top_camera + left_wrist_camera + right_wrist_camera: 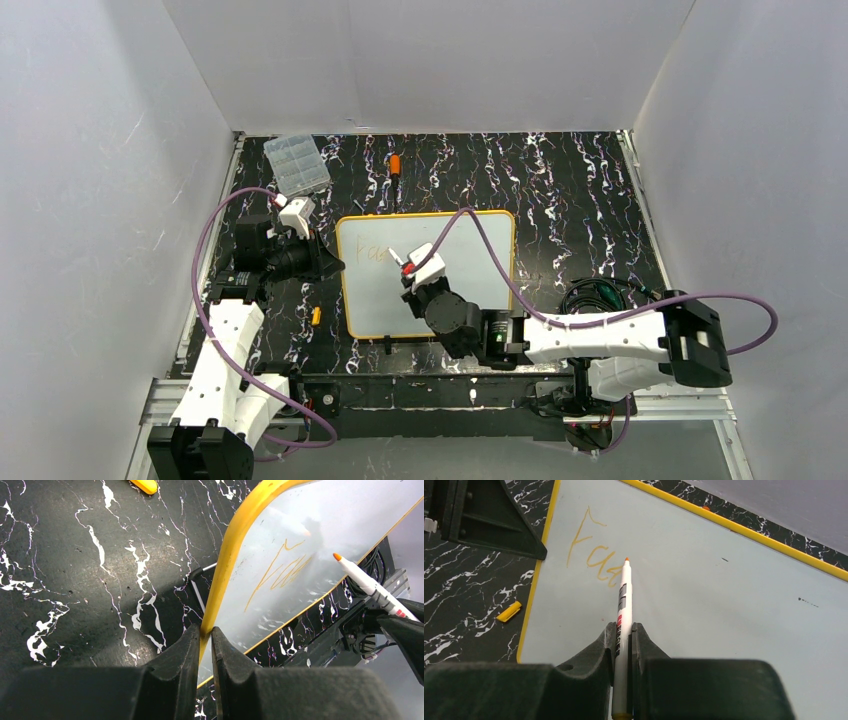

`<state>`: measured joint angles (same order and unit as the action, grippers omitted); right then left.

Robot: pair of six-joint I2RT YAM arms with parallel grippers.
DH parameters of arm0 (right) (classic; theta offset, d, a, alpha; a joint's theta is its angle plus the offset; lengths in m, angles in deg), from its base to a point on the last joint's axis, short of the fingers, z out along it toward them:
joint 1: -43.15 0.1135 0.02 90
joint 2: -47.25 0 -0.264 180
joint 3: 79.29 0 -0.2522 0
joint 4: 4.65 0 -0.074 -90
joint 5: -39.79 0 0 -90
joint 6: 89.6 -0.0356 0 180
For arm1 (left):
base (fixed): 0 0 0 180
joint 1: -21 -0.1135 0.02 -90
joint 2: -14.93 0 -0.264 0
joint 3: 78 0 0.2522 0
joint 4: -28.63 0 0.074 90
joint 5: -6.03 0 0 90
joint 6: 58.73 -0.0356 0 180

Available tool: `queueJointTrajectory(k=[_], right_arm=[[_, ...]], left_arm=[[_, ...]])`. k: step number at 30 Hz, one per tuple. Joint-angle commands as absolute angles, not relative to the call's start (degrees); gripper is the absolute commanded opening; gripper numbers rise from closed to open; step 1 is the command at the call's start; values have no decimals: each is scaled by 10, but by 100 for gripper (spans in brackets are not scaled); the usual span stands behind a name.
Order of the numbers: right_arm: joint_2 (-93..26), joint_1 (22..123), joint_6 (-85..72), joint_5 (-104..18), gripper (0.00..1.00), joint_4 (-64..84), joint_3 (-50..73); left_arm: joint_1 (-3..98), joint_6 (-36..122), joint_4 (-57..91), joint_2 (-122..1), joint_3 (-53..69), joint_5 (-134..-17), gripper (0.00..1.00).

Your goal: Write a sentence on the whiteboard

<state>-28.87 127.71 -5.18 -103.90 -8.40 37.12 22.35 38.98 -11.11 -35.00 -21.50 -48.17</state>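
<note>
The sentence [591, 562] is only starting: a few orange letters are sitting at the far left corner of the whiteboard [470, 265], which is propped at a slant mid-tabletop, toward the near edge. The right gripper [624, 630] is clamping the marker [623, 605] tightly, its tip pointing just right of the last letter. The left gripper [205, 632] is pinching the board's left rim, nearly shut. Writing well is calling for light, even pressure, I judge. The left wrist view is showing the marker side-on, though whether the tip is touching I cannot tell. Only the top view is showing the clear box [300, 165] at the tabletop's far left corner.
</note>
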Motion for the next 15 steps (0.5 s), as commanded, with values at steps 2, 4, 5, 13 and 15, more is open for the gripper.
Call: queueJointTrajectory(k=[2, 4, 5, 13, 15], right_arm=[[-307, 1277, -22, -1059, 1, -126, 341], [-310, 1275, -21, -1059, 1, -129, 341], [-311, 1275, -21, -1059, 1, -131, 342], [-324, 1270, -16, -1057, 1, -140, 336], [-326, 1269, -14, -1057, 1, -144, 335]], left_arm=[[225, 392, -116, -346, -204, -463, 13], [226, 392, -115, -345, -204, -462, 13], [226, 392, -116, -345, -204, -462, 13], [226, 393, -116, -343, -205, -461, 13], [226, 393, -116, -343, -205, -460, 13]])
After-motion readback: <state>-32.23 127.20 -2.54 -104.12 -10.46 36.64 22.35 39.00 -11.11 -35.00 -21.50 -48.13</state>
